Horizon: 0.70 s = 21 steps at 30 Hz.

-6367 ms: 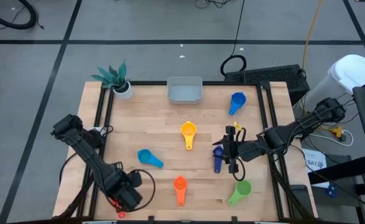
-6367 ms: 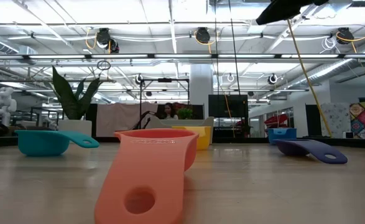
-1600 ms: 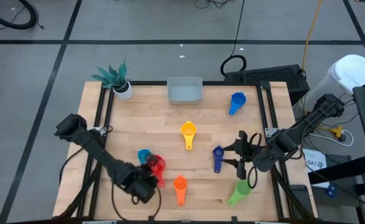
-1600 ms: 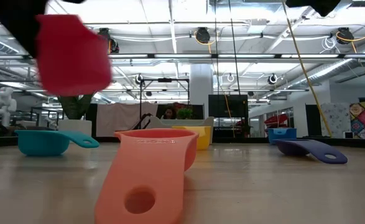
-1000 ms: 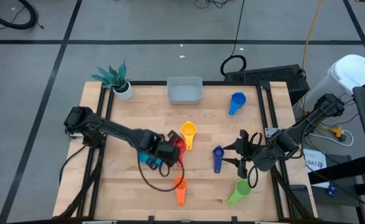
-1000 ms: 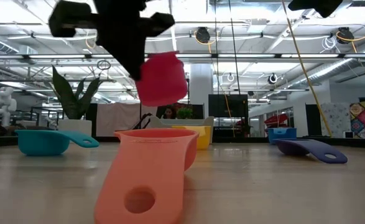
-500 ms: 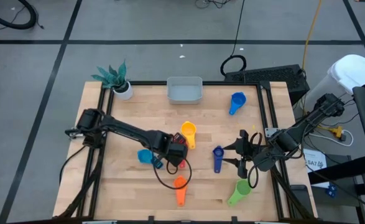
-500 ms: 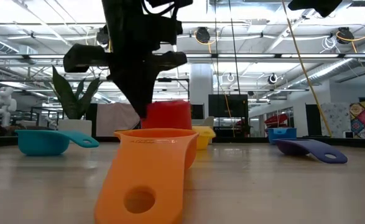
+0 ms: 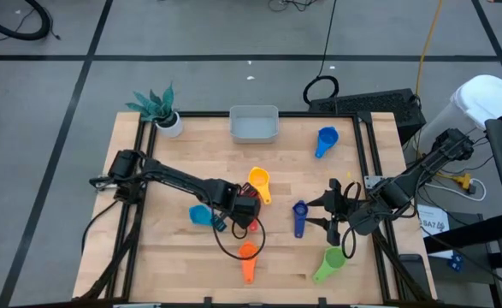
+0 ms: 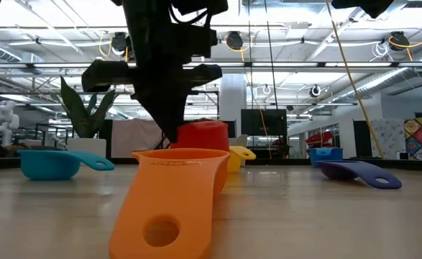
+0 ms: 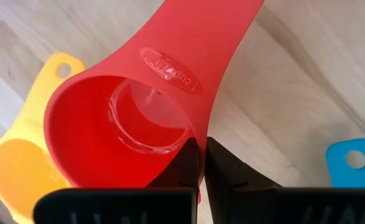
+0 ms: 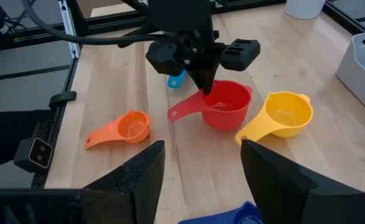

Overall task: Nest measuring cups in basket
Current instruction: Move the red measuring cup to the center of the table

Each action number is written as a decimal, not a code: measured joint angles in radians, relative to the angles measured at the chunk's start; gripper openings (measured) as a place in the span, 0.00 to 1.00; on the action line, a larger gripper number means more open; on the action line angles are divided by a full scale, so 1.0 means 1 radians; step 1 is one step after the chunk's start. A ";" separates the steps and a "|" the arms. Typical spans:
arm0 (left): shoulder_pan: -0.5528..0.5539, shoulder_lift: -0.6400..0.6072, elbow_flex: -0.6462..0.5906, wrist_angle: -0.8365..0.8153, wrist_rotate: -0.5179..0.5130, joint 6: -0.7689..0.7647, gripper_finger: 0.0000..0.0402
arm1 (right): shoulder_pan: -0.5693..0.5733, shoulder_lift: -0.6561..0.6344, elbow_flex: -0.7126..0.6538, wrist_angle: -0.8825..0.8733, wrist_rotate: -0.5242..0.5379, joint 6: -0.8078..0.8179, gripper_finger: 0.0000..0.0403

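L tool (image 9: 244, 208) at mid-counter (image 9: 182, 154), clenched on rim of red cup (image 12: 224, 104). Cup hung right under tool, at or just above the wood, handle lying out toward the orange cup (image 9: 247, 257). Yellow cup (image 9: 259, 181) just beside red one, on basket side. Light blue cup (image 9: 201, 215) near, behind tool. Basket (image 9: 254, 124) at far edge, well apart. R tool (image 9: 321, 212) spread, holding nothing, beside dark blue cup (image 9: 299, 216).
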 joint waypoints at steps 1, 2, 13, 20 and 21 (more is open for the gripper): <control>0.004 0.004 0.001 0.005 0.009 0.000 0.02 | 0.000 0.000 0.000 0.000 0.000 0.000 0.51; 0.006 0.008 0.001 0.003 0.011 -0.001 0.02 | 0.000 0.000 0.000 0.000 0.000 0.000 0.51; 0.013 0.025 0.001 0.023 0.013 -0.004 0.07 | 0.000 0.000 0.000 0.001 -0.002 0.005 0.51; 0.000 0.014 0.000 -0.014 0.013 -0.026 0.08 | 0.000 0.000 0.000 0.000 -0.003 0.006 0.51; -0.001 0.012 0.000 -0.018 0.014 -0.026 0.08 | 0.000 0.000 0.000 0.000 -0.003 0.006 0.51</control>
